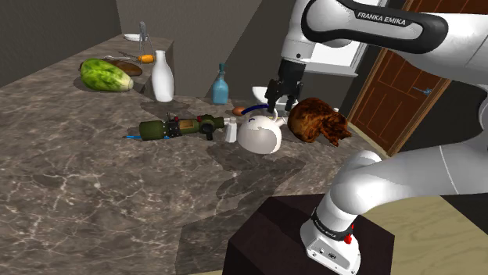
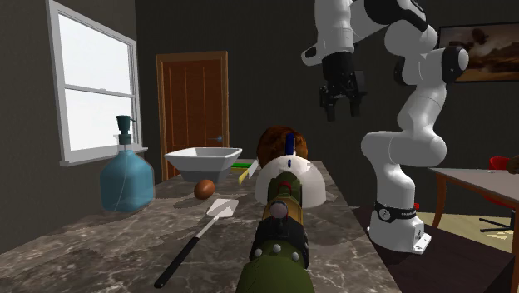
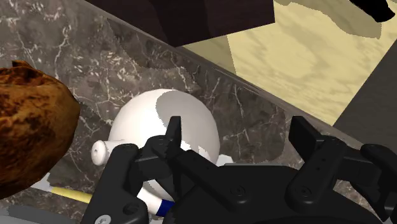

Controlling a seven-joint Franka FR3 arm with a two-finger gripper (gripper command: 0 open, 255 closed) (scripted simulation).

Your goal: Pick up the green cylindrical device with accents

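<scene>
The green cylindrical device [image 1: 176, 126] lies on its side on the dark marble counter [image 1: 94, 180], with brown and dark bands along its body. In the second exterior view the device [image 2: 279, 250] points away from the camera, close in the foreground. My gripper [image 1: 281, 98] hangs in the air above and to the shoulder view's right of it, over a white round pot [image 1: 260, 134]. The gripper [image 2: 342, 104] is well clear of the counter. Its fingers [image 3: 173, 130] stand apart and open in the wrist view, nothing between them, with the white pot [image 3: 162, 127] below.
A brown lumpy object [image 1: 317, 121] sits beside the pot. A white bottle [image 1: 162, 76], a blue bottle [image 1: 220, 86] and a green cabbage [image 1: 104, 75] stand further back. A white bowl [image 2: 202, 161] and a spatula [image 2: 200, 237] lie near the device. The stand [image 1: 297, 234] is at the counter's edge.
</scene>
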